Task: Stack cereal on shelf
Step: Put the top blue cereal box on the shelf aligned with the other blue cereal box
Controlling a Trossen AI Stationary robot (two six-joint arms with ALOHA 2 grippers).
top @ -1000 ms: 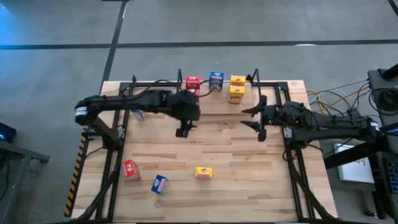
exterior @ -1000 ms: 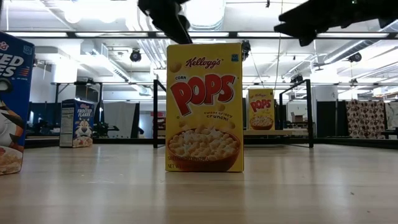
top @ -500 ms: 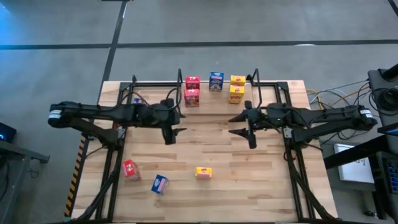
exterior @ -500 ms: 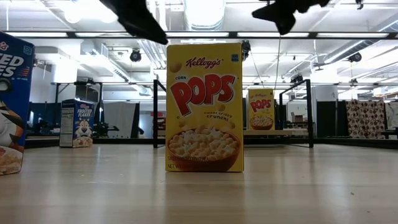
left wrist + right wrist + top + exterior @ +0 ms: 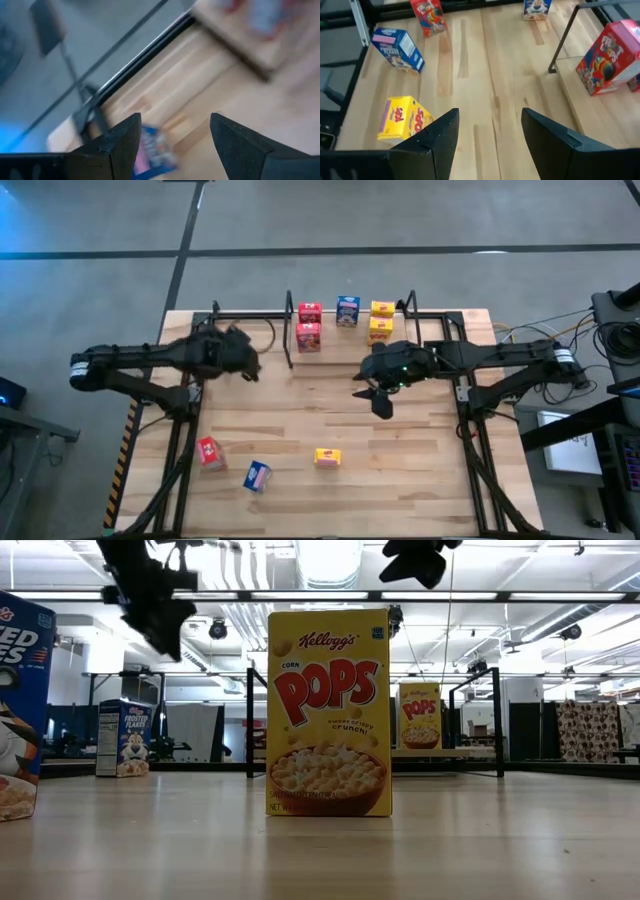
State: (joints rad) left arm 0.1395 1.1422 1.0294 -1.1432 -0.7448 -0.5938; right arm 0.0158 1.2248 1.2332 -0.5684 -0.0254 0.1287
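The wooden table (image 5: 400, 470) stands on a grey floor, and the low view looks across it into a large hall with ceiling lights. Along the near edge of the table three cereal boxes stand apart from each other: a red box (image 5: 208, 452), a blue box (image 5: 257, 475) and a yellow box (image 5: 327, 458). The yellow one fills the middle of the low view, upright, with its printed front to the camera.

Further in, the right gripper (image 5: 378, 398) hangs over the middle of the table. Its fingers are spread and hold nothing; between them the right wrist view shows bare wood and the yellow box to one side. The left gripper (image 5: 250, 367) is above the left part of the table, near the shelf's end post. Its fingers are also apart and empty. Under it the left wrist view shows something blue (image 5: 152, 152), probably another blue cereal box, but the view is blurred.

At the far edge is the shelf (image 5: 330, 355). On it stand two red boxes (image 5: 308, 326), one blue box (image 5: 347, 310) and two yellow boxes (image 5: 380, 322).
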